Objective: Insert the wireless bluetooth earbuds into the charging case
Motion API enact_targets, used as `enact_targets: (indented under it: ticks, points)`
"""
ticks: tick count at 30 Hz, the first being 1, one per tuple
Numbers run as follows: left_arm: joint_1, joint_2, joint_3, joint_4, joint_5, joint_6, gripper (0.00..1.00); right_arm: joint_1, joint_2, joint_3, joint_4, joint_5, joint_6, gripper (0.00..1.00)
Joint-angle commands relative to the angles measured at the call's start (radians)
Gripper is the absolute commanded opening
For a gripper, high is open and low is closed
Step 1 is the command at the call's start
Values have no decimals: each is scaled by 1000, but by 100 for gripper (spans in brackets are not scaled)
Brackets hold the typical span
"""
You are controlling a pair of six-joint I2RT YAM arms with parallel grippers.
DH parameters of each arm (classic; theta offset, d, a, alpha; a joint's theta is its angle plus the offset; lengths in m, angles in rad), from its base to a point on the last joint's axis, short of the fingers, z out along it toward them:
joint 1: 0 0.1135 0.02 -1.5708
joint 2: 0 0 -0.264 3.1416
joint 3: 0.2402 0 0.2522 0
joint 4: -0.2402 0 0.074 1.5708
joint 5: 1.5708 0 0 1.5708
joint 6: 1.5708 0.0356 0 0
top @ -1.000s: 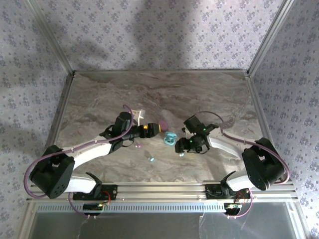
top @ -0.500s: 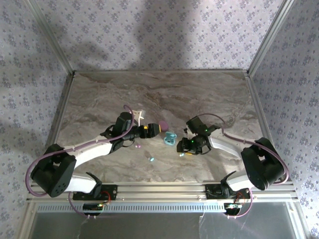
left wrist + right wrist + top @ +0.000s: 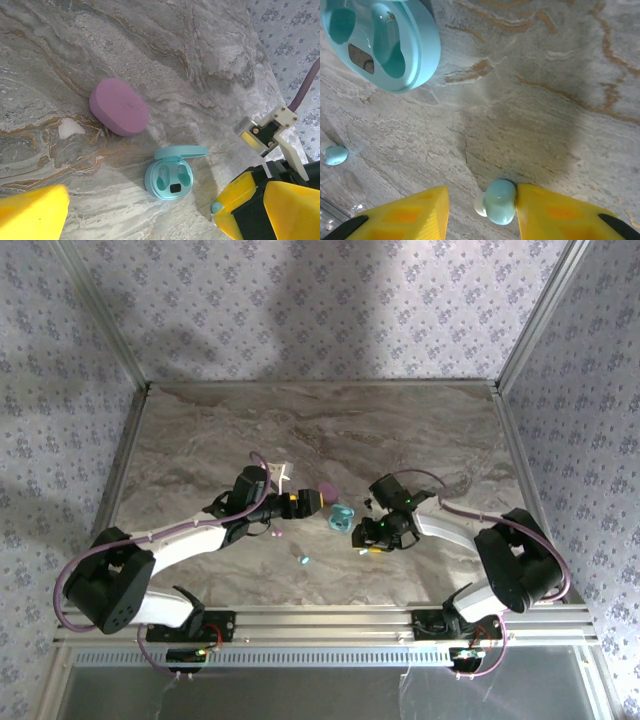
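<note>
Containers first: the teal case (image 3: 170, 177) lies open on the marble table (image 3: 400, 430), lid tipped back, and we see both of its wells empty. The pink case (image 3: 119, 106) lies shut just beyond it, the two cases near each other but apart.

We find one teal earbud (image 3: 499, 201) on the table between the fingers of the right gripper (image 3: 482, 192). It touches one finger, and a gap separates it from the other, so the jaws stand partly apart and do not clamp it. A second teal earbud (image 3: 335, 154) lies loose, well apart from the open case, and a tiny pink earbud (image 3: 280, 534) lies beside the left arm. The left gripper (image 3: 312, 502) stands spread wide near the pink case and holds nothing.

Against the overhead frame of a second ago, we note the right arm's elbow shifted slightly left; the cases and loose earbuds lie unmoved.

The right wrist view resolves the earbud's contact with the finger, which from above is too small to tell.
</note>
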Motion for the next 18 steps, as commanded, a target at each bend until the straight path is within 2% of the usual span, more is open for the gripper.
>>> enact_targets:
  ticks: [1,12,18]
  points:
    - [-7,5,16,22,6,7,100,6,19,34,2,-15,13,41]
    - [-9,7,20,16,5,9,100,5,49,58,-30,13,-17,39]
    - [-8,9,20,17,7,8,100,5,49,80,-74,23,-113,39]
